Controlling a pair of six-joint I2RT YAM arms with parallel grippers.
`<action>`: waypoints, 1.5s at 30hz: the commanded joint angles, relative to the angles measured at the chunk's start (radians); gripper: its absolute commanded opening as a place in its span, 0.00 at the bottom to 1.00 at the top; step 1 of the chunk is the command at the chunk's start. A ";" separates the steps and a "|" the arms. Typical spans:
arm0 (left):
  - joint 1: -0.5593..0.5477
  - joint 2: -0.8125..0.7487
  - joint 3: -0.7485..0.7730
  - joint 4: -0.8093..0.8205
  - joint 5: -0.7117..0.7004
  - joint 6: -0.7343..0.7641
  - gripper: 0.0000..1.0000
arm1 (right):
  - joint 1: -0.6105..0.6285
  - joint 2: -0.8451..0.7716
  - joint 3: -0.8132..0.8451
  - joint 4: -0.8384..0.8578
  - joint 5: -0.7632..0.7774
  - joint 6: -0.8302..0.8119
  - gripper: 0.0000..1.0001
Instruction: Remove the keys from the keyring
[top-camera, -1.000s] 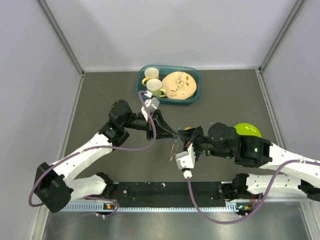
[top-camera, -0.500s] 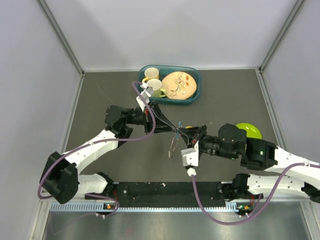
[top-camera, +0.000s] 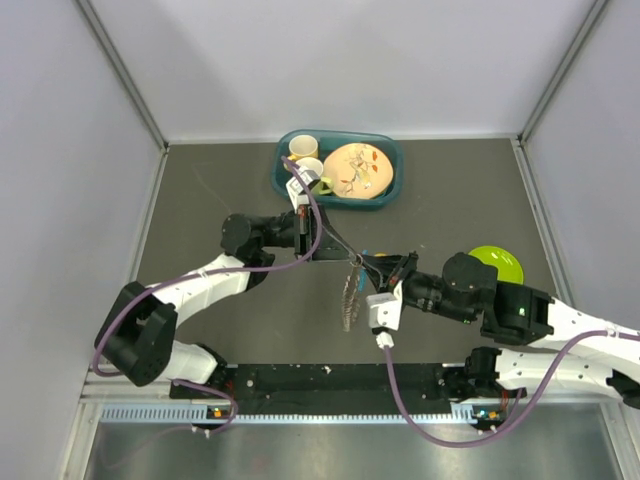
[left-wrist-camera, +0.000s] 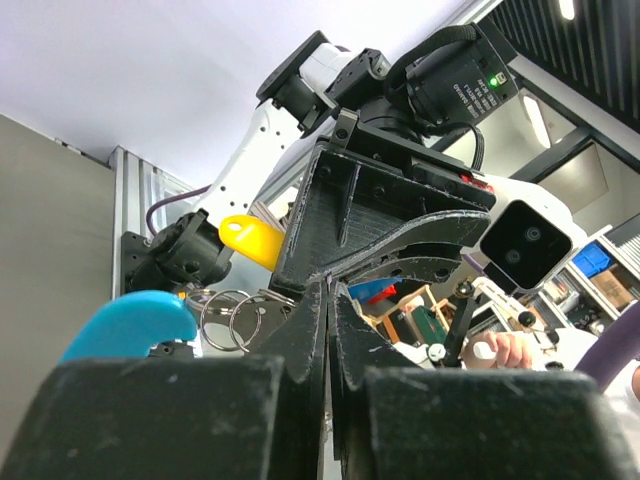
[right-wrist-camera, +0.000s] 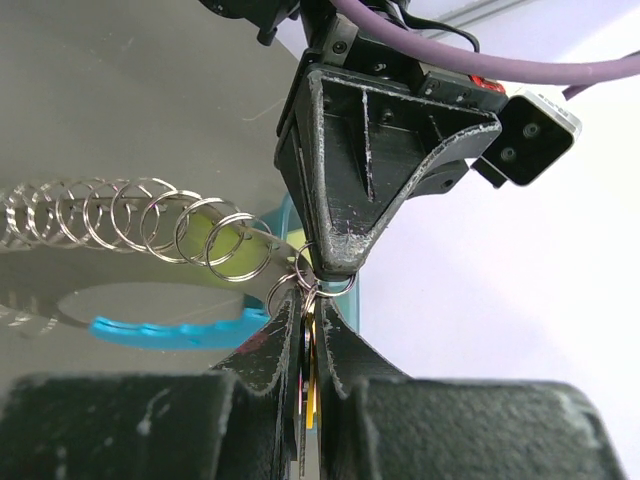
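Note:
Both grippers meet tip to tip above the middle of the table. My left gripper (top-camera: 349, 254) (left-wrist-camera: 330, 287) is shut, its tip pinching the thin silvery keyring (right-wrist-camera: 328, 286). My right gripper (top-camera: 372, 268) (right-wrist-camera: 309, 300) is shut on the keys, with a yellow head piece (left-wrist-camera: 252, 240) and dark blades between its fingers. A teal-blue key head (right-wrist-camera: 170, 330) (left-wrist-camera: 125, 322) hangs free to one side. A chain of several linked silver rings (right-wrist-camera: 130, 215) (top-camera: 350, 295) dangles below the grippers toward the table.
A teal tray (top-camera: 386, 196) at the back holds a yellow mug (top-camera: 303, 147), a green mug (top-camera: 311, 173) and a patterned plate (top-camera: 357, 168). A lime green bowl (top-camera: 503, 262) sits behind the right arm. A black rail (top-camera: 340, 378) runs along the near edge.
Both grippers, still joined at the keys, have risen slightly. The left arm has straightened out, and the chain of rings now hangs lower and longer.

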 joint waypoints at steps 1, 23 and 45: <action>0.058 -0.003 -0.016 0.411 -0.162 -0.045 0.00 | 0.008 -0.036 0.000 0.002 -0.035 0.076 0.00; 0.072 -0.061 -0.076 0.365 -0.292 -0.039 0.00 | 0.008 -0.006 -0.074 0.167 0.069 0.244 0.04; 0.075 -0.117 -0.097 0.256 -0.324 0.021 0.00 | 0.007 -0.008 -0.111 0.195 0.132 0.291 0.01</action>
